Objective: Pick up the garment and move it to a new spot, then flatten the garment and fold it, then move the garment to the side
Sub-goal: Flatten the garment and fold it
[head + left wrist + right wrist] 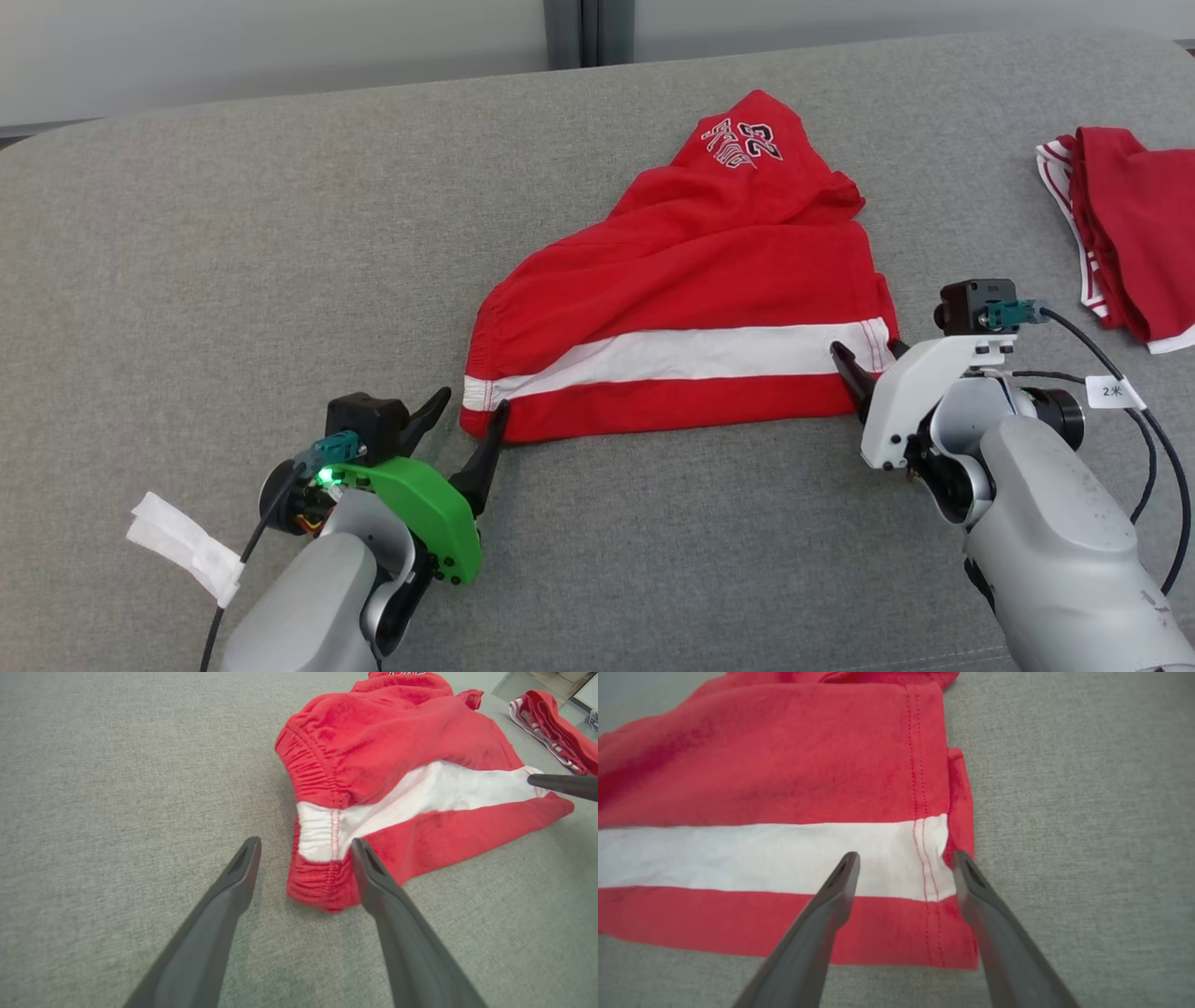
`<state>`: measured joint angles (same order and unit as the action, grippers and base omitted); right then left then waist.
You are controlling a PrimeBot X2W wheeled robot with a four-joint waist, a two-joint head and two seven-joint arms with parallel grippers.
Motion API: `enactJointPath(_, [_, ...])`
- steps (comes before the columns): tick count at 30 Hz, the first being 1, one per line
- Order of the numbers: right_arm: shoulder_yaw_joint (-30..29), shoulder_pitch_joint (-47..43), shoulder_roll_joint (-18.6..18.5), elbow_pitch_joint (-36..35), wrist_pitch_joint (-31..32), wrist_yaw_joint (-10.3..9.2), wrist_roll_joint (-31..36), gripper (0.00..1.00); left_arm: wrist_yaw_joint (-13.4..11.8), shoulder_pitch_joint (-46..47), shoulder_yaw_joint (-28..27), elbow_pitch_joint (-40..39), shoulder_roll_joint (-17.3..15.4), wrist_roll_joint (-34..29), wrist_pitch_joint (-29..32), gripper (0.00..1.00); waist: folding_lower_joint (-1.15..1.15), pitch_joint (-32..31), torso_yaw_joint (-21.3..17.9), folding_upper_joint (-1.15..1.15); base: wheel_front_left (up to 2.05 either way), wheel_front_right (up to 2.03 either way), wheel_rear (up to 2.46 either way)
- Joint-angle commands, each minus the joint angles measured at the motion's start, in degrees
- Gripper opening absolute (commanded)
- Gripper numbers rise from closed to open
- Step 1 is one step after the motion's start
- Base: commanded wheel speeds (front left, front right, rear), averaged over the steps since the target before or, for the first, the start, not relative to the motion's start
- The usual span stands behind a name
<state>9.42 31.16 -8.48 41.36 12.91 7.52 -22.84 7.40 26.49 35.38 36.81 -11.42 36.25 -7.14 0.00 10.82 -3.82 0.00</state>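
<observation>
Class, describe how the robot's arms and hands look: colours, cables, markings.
Pale grey forearms, long dark fingers. The left hand has a green shell, the right hand a white shell. Each carries a black cable with a white tag.

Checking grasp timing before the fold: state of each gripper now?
Left gripper: open, at the red shorts waistband end, holding nothing.
Right gripper: open, over the hem end, holding nothing.

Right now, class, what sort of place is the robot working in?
Probably a robot test room for folding clothes: a wide grey fabric surface, red shorts spread on it, and another red garment lying off to the side.
</observation>
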Motion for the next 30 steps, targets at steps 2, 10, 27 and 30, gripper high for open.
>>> enactJointPath(2, [0.6, 1.4, -0.6, 1.6, -0.4, -0.07, -0.9, 1.0, 0.1, 1.2, 0.8, 0.6, -0.6, 1.1, -0.5, 1.0, 0.0, 0.2, 0.1, 0.0, 0.0, 0.0, 0.0])
enactJointPath(10, [5.4, 4.4, -1.0, 4.5, -1.6, -0.07, -3.7, 1.0, 0.1, 2.9, 3.1, 2.0, -1.0, 2.6, -1.0, 1.0, 0.0, 1.3, 0.8, 0.0, 0.0, 0.0, 0.0])
enactJointPath(27, [10.8, 5.4, -2.8, 6.8, -4.7, -0.07, -7.3, 0.49, 0.1, 5.7, 5.6, 3.7, -1.5, 6.2, -3.4, 0.31, 0.0, 1.6, 0.6, 0.0, 0.0, 0.0, 0.0])
enactJointPath(30, [11.2, 5.2, -2.9, 7.1, -4.9, -0.07, -7.6, 0.15, 0.1, 5.8, 6.1, 3.5, -1.6, 6.8, -4.3, 0.07, 0.0, 1.3, 0.5, 0.0, 0.0, 0.0, 0.0])
